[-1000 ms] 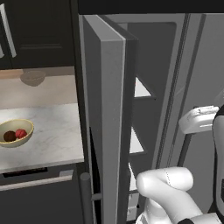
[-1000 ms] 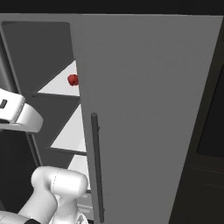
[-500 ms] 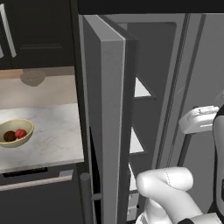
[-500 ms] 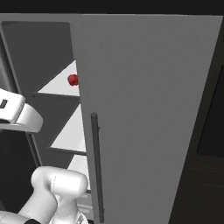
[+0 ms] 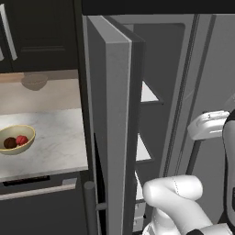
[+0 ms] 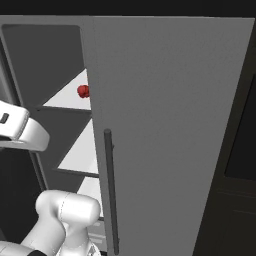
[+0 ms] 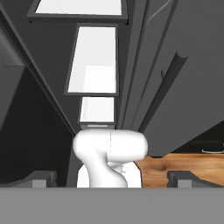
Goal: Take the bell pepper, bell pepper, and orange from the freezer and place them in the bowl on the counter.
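One red bell pepper (image 6: 83, 91) lies on an upper white shelf of the freezer (image 6: 70, 100), half hidden by the open grey door (image 6: 165, 125). The other bell pepper (image 5: 21, 140) and the dark orange (image 5: 10, 143) sit side by side in the pale-yellow bowl (image 5: 28, 131) on the marbled counter (image 5: 55, 137). In the hand view my gripper (image 7: 113, 179) is open and holds nothing. Its fingertips (image 7: 41, 178) stand wide apart, pointing down past the freezer's lower shelves (image 7: 97, 65).
The freezer door (image 5: 110, 128) stands edge-on between the counter and the shelves, its long bar handle (image 6: 111, 190) facing the counter. A duller grey-tan reflection of the bowl shows in the wall behind the counter. Wooden floor (image 7: 183, 162) lies below the door.
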